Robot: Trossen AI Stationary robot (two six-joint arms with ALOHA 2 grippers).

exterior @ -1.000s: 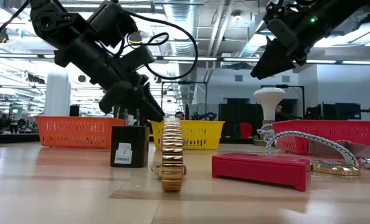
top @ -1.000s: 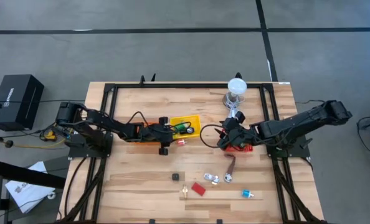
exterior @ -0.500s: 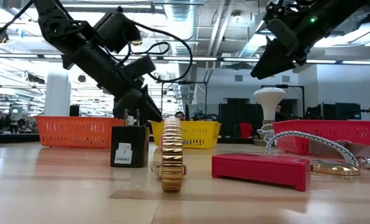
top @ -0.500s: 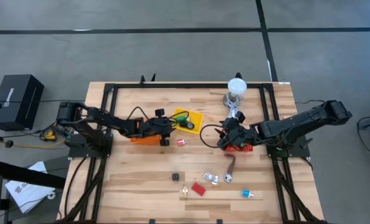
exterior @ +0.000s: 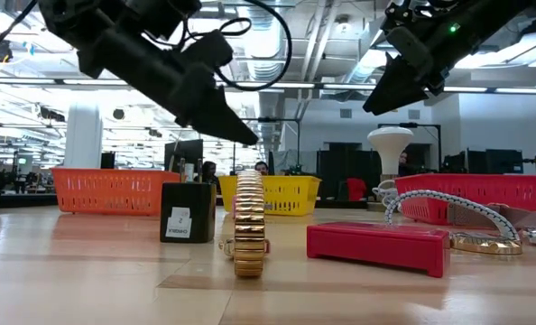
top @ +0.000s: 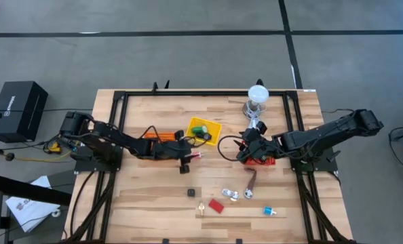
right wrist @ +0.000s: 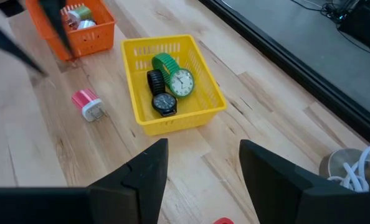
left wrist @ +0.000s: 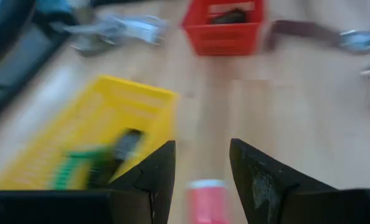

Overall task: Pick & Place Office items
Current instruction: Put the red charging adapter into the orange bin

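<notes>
My left gripper (top: 190, 160) hangs open above the table, just left of a small pink item (top: 197, 154) that lies flat on the wood and shows below the gap between the fingers (left wrist: 205, 198). My right gripper (top: 244, 153) waits open over the red bin (top: 262, 161). A yellow bin (right wrist: 172, 81) holds a green watch (right wrist: 172, 73) and a black watch (right wrist: 160, 94). Near the front edge lie a black cube (top: 190, 193), a gold watch (top: 201, 208), a red block (top: 216, 205), silver bits (top: 230, 195), a brown strap (top: 252, 179) and a blue bit (top: 268, 211).
An orange bin (right wrist: 79, 26) with small items sits partly under my left arm. A white round-topped stand (top: 257, 98) with a coiled cable rises at the far right. Black frame rails (top: 120, 102) run along the table's left, far and right sides.
My left gripper has swung from beside the yellow bin toward the table's near right, over to the pink item, rising a little and rolling about its own axis. The yellow bin now lies turned askew, a bit farther back than before.
</notes>
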